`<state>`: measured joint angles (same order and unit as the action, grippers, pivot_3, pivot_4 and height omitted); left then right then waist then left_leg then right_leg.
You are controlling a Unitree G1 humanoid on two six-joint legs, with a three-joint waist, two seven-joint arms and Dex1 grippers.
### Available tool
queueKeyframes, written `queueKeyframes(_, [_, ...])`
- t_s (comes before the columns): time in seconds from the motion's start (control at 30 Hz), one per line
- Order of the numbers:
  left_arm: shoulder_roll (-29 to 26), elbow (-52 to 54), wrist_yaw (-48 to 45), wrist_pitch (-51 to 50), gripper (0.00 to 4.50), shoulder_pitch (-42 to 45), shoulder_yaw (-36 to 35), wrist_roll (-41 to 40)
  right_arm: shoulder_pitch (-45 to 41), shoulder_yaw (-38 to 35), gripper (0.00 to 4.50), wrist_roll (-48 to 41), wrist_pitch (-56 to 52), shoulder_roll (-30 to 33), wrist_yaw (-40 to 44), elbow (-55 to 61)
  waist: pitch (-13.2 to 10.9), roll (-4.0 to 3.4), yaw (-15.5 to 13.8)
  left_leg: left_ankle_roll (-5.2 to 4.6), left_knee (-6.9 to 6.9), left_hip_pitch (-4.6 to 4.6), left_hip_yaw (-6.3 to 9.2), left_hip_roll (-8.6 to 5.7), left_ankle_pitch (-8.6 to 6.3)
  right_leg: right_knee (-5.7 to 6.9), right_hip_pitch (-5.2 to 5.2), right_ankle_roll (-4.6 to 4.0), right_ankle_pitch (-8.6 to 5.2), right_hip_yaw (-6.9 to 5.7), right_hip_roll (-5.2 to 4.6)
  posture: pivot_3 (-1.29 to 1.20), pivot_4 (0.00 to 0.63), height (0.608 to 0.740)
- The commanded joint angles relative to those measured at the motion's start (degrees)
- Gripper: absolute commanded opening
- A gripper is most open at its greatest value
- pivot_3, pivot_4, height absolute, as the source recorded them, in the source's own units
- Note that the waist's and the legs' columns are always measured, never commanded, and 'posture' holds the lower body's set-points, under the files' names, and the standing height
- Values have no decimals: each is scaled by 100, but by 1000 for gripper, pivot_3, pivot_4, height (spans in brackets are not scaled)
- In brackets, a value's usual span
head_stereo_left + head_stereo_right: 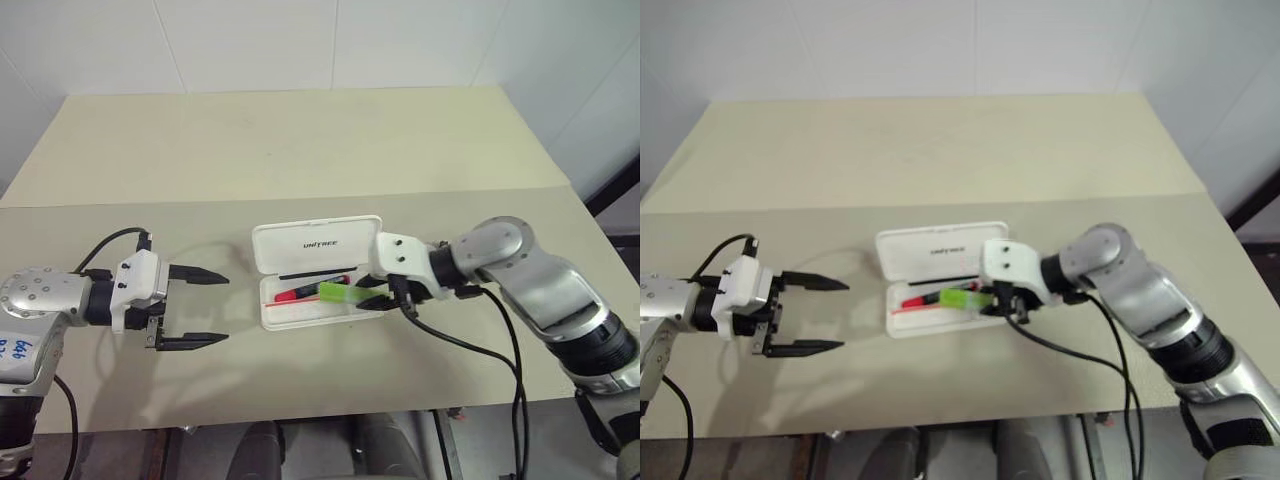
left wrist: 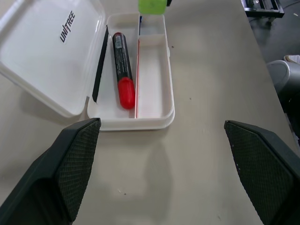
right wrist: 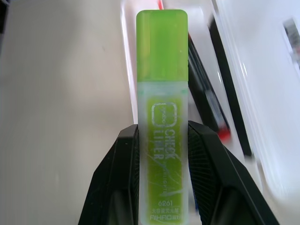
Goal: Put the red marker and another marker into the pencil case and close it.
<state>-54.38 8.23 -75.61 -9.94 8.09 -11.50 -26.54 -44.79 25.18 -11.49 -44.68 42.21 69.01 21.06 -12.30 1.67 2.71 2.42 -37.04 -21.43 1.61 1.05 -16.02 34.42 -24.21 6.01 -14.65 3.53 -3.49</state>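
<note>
The white pencil case [image 1: 275, 315] lies open mid-table, its lid [image 1: 315, 245] folded back with "UNITREE" printed on it. Inside its tray lies the red marker [image 2: 123, 68], black-bodied with a red cap. My right gripper [image 1: 378, 298] is shut on the lime-green highlighter [image 3: 163, 108], holding it just above the case's right end, its green cap [image 1: 335, 292] pointing over the tray. Left of the case my left gripper [image 1: 205, 308] hovers open, its fingers [image 2: 70, 164] spread wide and pointing toward the case with nothing between them.
The beige table [image 1: 300, 150] stretches wide behind the case, with a seam across its middle. Black cables [image 1: 470, 345] hang from my right wrist over the table's front edge. White walls stand behind the table.
</note>
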Motion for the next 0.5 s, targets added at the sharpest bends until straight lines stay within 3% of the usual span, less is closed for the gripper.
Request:
queueKeyframes(0.03, [-96, 118, 58, 69, 4500, -82, -234, -9, -284, 111, 1080, 7, -21, -169, -39, 111, 0, 0, -2, 0, -1, -3, 0, 0, 0, 9, -7, 0, 0, 0, 0, 0, 150, 740])
queueKeyframes(0.5, [-135, 436, 185, -116, 4500, -315, -330, -80, -772, 948, 1080, 278, 278, -1100, -40, -463, 1, 2, 52, 0, 0, -7, 5, 4, 0, 56, -34, 11, 6, -6, 7, 0, 150, 740])
